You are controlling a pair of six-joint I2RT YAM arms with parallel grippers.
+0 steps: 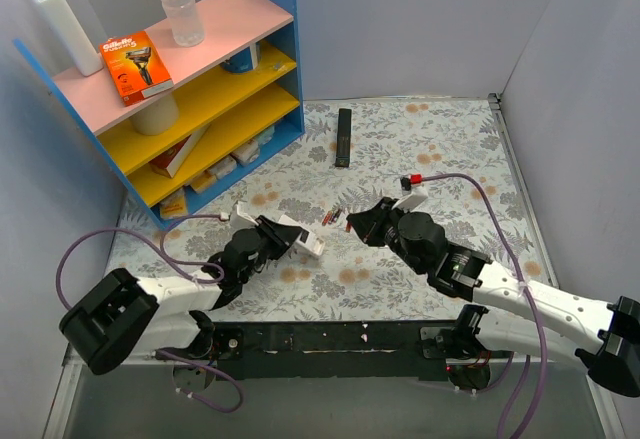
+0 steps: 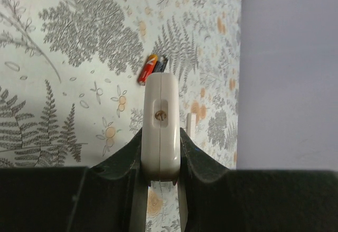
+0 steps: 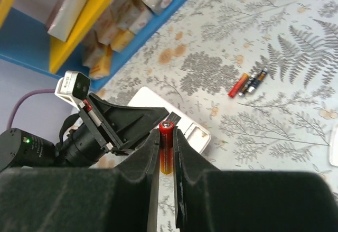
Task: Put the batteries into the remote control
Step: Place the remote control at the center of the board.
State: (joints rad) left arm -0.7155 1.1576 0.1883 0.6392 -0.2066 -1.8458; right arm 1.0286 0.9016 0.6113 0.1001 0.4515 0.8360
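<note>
The remote control [image 1: 308,244] shows its plain white back and hangs just above the floral cloth, with my left gripper [image 1: 283,231] shut on it. In the left wrist view the remote control [image 2: 161,110] stands edge-on between the jaws of that gripper [image 2: 161,133]. My right gripper [image 3: 166,132] is shut on one red-orange battery [image 3: 167,146], tip up, right beside the remote control [image 3: 148,99] and its open end. In the top view the right gripper [image 1: 358,221] sits just right of the remote. Loose batteries [image 3: 247,84] lie together on the cloth [image 1: 335,216].
A slim black remote [image 1: 343,137] lies farther back. A blue shelf unit [image 1: 270,79] with boxes, bottles and a razor pack fills the back left. White walls close the right side and rear. A small white piece [image 3: 334,146] lies at the right edge of the right wrist view.
</note>
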